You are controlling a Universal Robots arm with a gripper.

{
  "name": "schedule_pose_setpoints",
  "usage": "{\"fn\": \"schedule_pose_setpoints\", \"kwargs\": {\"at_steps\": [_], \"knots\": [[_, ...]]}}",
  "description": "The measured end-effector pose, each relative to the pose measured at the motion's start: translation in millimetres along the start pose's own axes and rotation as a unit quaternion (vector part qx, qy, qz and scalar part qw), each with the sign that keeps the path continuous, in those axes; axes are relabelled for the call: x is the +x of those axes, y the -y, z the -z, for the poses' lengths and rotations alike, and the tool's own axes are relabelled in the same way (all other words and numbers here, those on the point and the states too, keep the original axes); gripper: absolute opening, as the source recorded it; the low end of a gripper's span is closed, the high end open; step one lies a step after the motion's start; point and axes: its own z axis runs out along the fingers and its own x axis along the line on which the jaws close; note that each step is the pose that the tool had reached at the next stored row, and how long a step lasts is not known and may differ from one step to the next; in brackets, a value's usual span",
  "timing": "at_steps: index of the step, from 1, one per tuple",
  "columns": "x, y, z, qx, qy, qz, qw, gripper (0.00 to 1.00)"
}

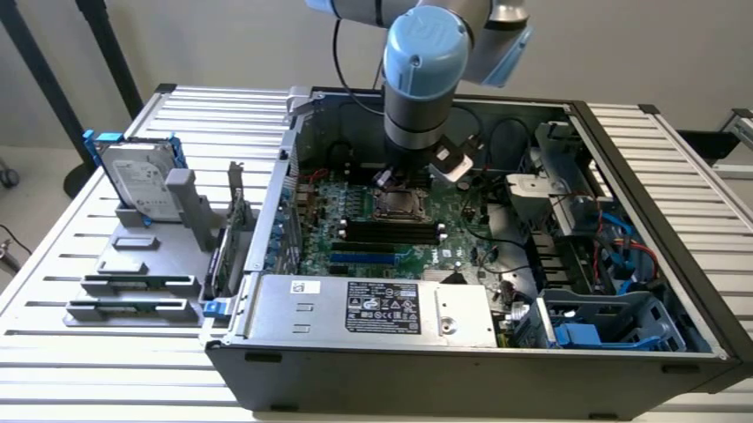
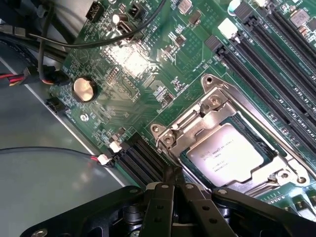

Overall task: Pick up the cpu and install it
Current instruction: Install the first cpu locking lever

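An open computer case (image 1: pixel 471 352) lies on a slatted metal table (image 1: pixel 70 264) before a pale wall, with a hard drive (image 1: pixel 139 181) standing on a grey holder at the exterior view's left. The arm reaches down at a slant into the case. Its gripper (image 2: pixel 173 180) is closed, empty, just above the green motherboard (image 2: pixel 143 64). The cpu (image 2: pixel 227 154), silvery and square, sits in its socket beside the fingertips.
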Motion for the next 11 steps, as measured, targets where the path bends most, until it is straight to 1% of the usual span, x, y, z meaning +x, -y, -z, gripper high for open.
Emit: {"fn": "schedule_pose_setpoints", "kwargs": {"at_steps": [5,11], "knots": [[3.5,-3.2,-0.3,0.0,0.0003,0.0,1.0,0.11],[5.6,-5.2,-0.5,0.0005,0.0007,0.0,1.0,0.11]]}}
